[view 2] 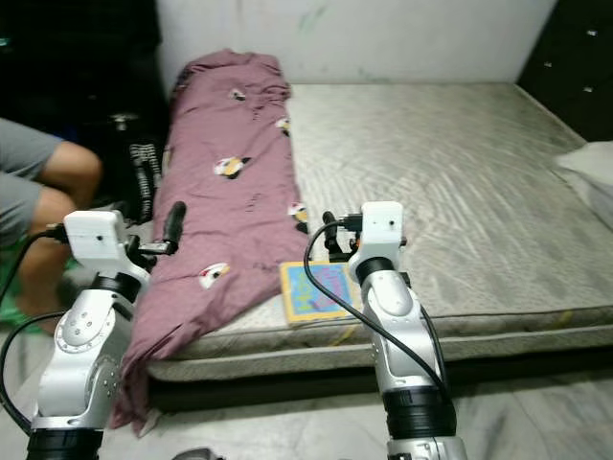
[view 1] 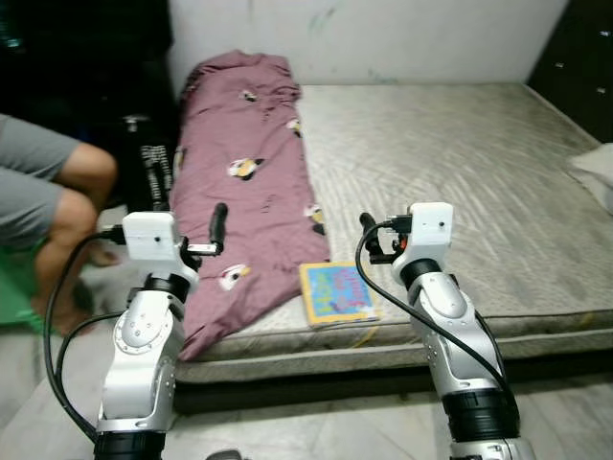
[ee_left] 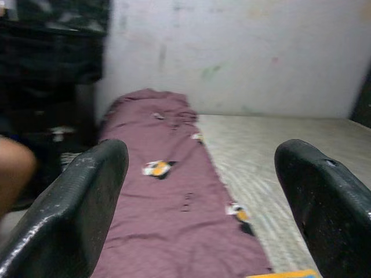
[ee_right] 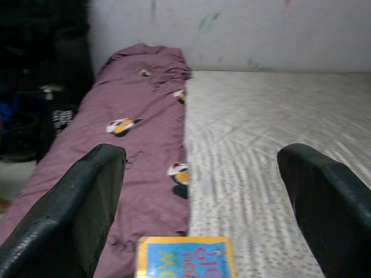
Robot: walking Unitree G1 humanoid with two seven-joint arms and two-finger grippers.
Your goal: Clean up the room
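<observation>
- Two grippers are hovering in front of you in the left eye view: the left gripper (view 1: 218, 228) over the mauve blanket (view 1: 244, 182), the right gripper (view 1: 372, 237) over the mattress (view 1: 460, 182) near its front edge. Neither is holding anything.
- The colourful book (view 1: 335, 292) is lying flat at the mattress's front edge, just beside the blanket's lower end. It is sitting slightly below and to the left of your right gripper, which I judge the nearer hand.
- In the right eye view, the book's longer side is running roughly away from you, towards the wall, one corner nearly overhanging the front edge. A person's bent legs (view 2: 38, 201) are resting beyond the mattress's left side, near your left arm; the mattress's right half is giving you open room.
- In the left wrist view, the fingers (ee_left: 75, 202) are standing wide apart, framing the blanket running lengthwise to the wall.
- In the right wrist view, the fingers (ee_right: 81, 208) are likewise spread wide, empty, with the book's top edge lying between them, close below.
</observation>
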